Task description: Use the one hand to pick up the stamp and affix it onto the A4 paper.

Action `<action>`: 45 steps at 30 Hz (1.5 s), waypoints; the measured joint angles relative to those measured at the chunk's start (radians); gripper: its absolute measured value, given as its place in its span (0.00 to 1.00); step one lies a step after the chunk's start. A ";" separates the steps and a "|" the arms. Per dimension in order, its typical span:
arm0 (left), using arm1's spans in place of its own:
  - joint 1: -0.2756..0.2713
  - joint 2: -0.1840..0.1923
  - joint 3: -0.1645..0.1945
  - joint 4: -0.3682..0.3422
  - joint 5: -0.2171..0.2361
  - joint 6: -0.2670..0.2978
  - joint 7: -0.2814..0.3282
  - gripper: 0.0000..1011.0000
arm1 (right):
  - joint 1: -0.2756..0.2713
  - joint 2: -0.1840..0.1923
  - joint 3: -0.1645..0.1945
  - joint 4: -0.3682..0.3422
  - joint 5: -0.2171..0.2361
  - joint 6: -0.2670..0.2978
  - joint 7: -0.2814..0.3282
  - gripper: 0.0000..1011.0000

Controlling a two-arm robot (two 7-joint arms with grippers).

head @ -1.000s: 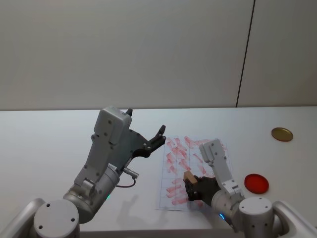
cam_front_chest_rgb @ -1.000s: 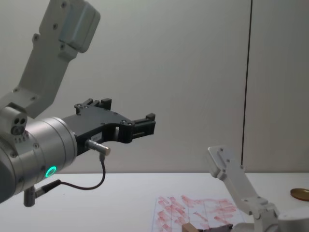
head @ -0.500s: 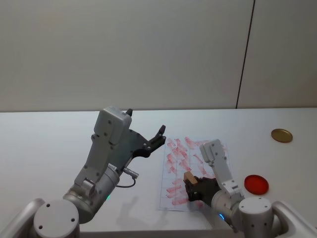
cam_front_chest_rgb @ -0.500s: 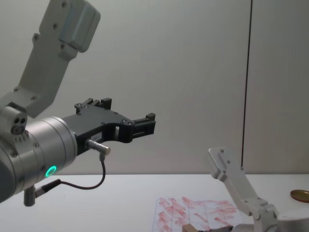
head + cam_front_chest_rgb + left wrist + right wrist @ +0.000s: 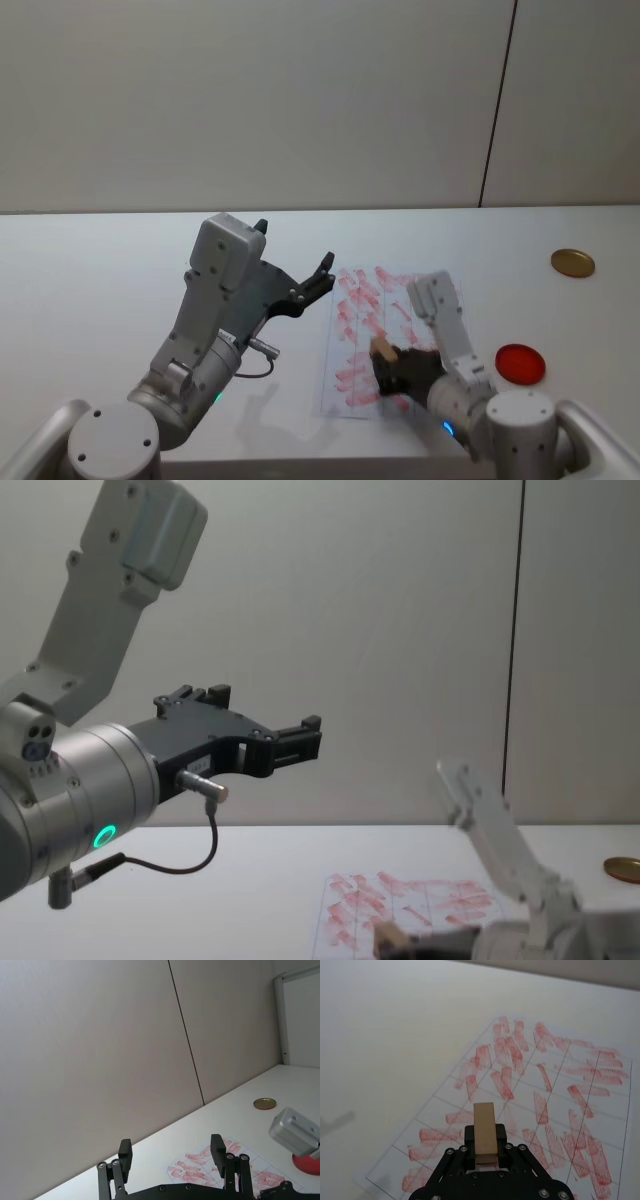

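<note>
Stamp (image 5: 484, 1127) is clamped in right gripper (image 5: 485, 1141) over A4 paper (image 5: 560, 1085); left gripper (image 5: 171, 1151) is held raised at left, spread wide.

No readable text, numbers, brands or signs. Red marks on the A4 paper (image 5: 538, 1091) are smeared slanted blocks, with no letters legible in them. The faint grid on the sheet carries no readable labels. The visible wood face of the stamp (image 5: 485, 1129) is plain.
</note>
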 joint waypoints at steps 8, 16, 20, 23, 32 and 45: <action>0.000 0.000 0.000 0.000 0.000 0.000 0.000 0.98 | -0.026 0.011 0.005 -0.138 0.023 0.004 -0.004 0.22; 0.000 0.000 0.000 0.000 0.000 0.000 0.000 0.98 | -0.050 0.023 0.011 -0.265 0.035 0.005 -0.023 0.22; 0.000 0.000 0.000 0.000 0.000 0.000 0.000 0.98 | -0.064 0.032 0.016 -0.324 0.034 0.013 -0.045 0.22; 0.000 0.000 0.000 0.000 0.000 0.000 0.000 0.98 | -0.071 0.037 0.020 -0.349 0.031 0.019 -0.059 0.22; 0.000 0.000 0.000 0.000 0.000 0.000 0.000 0.98 | -0.096 0.069 0.050 -0.416 0.018 0.048 -0.129 0.22; 0.000 0.000 0.000 0.000 0.000 0.000 0.000 0.98 | -0.119 0.128 0.115 -0.419 0.012 0.065 -0.186 0.22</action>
